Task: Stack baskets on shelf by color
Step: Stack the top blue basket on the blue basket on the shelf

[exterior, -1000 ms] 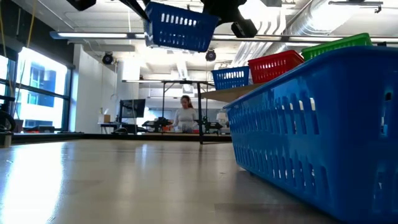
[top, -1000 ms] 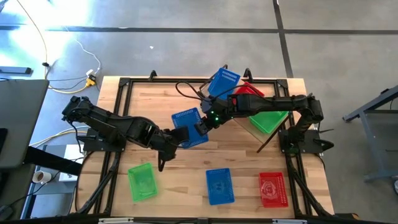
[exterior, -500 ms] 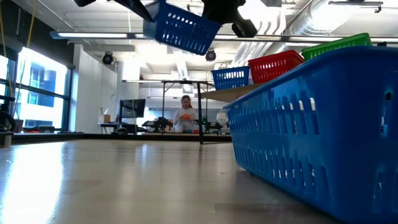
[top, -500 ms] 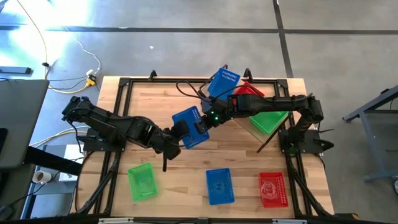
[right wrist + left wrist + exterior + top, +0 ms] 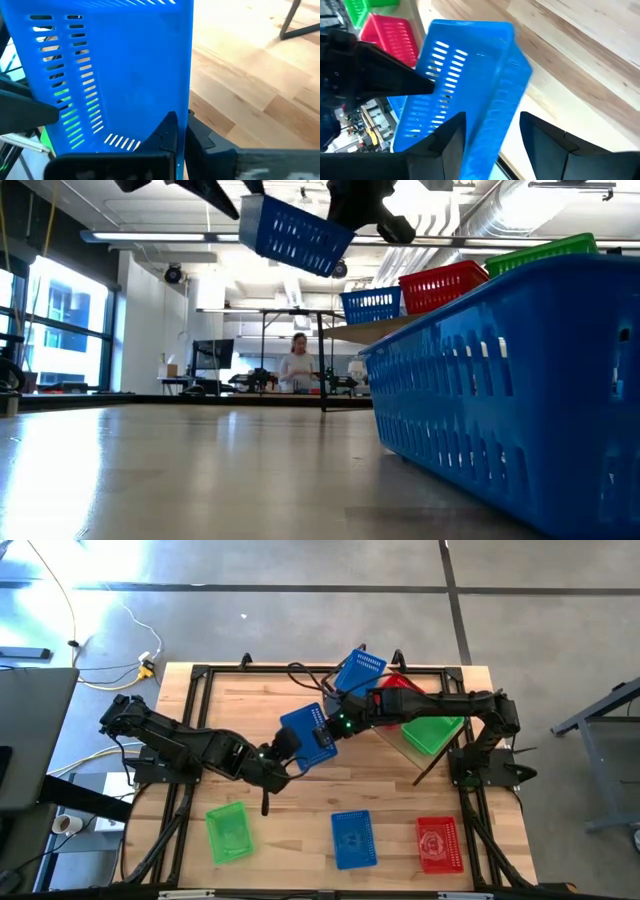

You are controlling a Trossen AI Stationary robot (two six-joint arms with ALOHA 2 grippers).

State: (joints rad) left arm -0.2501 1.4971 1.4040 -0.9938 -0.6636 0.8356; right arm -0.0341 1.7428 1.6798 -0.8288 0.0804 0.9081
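1 blue basket (image 5: 309, 735) aloft, gripped by right fingers (image 5: 333, 726) only; 3 shelved, 3 on desk (image 5: 240, 710).

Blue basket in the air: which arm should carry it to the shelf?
Probably right. Only the right pincer grips the raised blue basket, and the right pincer is on its shelf-facing side, beside the blue basket on the shelf; the left pincer is farther.
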